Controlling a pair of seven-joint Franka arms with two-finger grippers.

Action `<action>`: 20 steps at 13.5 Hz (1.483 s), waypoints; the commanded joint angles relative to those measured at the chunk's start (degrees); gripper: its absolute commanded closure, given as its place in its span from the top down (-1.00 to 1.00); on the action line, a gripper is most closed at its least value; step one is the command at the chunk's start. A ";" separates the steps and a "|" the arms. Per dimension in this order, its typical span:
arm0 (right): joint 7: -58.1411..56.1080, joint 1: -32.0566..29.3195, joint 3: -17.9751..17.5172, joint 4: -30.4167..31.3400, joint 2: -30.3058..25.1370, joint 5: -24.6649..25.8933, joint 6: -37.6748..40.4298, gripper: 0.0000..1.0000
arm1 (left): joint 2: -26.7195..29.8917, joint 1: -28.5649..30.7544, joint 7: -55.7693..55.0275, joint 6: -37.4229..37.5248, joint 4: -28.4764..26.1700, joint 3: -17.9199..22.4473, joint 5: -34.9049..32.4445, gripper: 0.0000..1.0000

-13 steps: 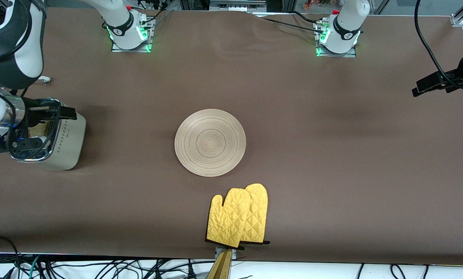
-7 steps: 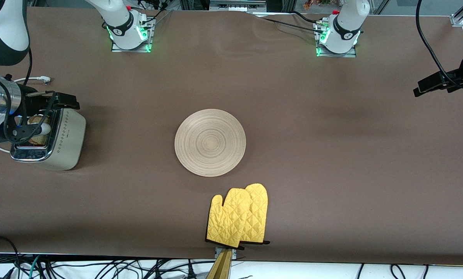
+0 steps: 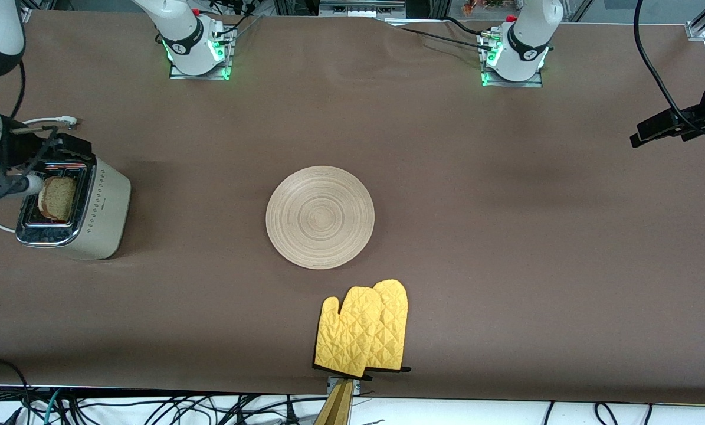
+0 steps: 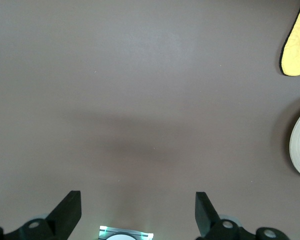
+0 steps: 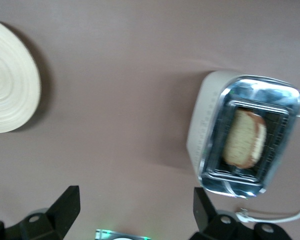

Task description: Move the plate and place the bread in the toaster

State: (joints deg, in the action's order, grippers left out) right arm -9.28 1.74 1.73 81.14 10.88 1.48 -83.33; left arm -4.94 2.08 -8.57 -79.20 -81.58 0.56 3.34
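Pale brown-crusted bread slice [image 3: 57, 198] now sitting in cream chrome-top toaster [image 3: 101, 221], w/ right gripper [image 5: 132, 212] lifting clear, fingers apart, empty. Left gripper [image 4: 137, 212] waiting, open. Round wooden plate [image 3: 320, 217] mid-table; task looking done.

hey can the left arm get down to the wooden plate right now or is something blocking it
Probably yes. The plate lies bare in the middle of the table with nothing on it; the oven mitts lie apart from it, nearer the front camera. The left gripper is open over bare table toward its own end.
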 commanded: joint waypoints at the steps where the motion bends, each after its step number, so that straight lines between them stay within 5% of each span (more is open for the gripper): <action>1: 0.75 -2.87 -1.64 3.23 -3.76 0.73 -3.49 1.00 | -0.60 0.29 -0.22 0.54 1.60 -0.21 -0.09 1.00; 4: 0.22 -3.67 -1.81 8.93 -7.27 1.07 -7.62 1.00 | -0.60 0.29 -0.22 0.54 1.60 -0.21 0.00 1.00; 10: 5.20 -4.11 -2.69 10.79 -8.06 0.72 -7.90 1.00 | -0.60 0.29 -0.22 0.54 1.69 -0.21 0.00 1.00; 20: 6.81 -4.11 -3.05 5.78 -5.08 0.63 -3.42 1.00 | -0.60 0.65 -0.22 0.54 1.69 -0.21 0.00 1.00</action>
State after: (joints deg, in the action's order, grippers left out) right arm -2.90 -1.29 -0.57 89.29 4.96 1.67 -88.63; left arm -4.94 2.42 -8.57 -79.20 -81.49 0.56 3.34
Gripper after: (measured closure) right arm 0.000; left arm 0.000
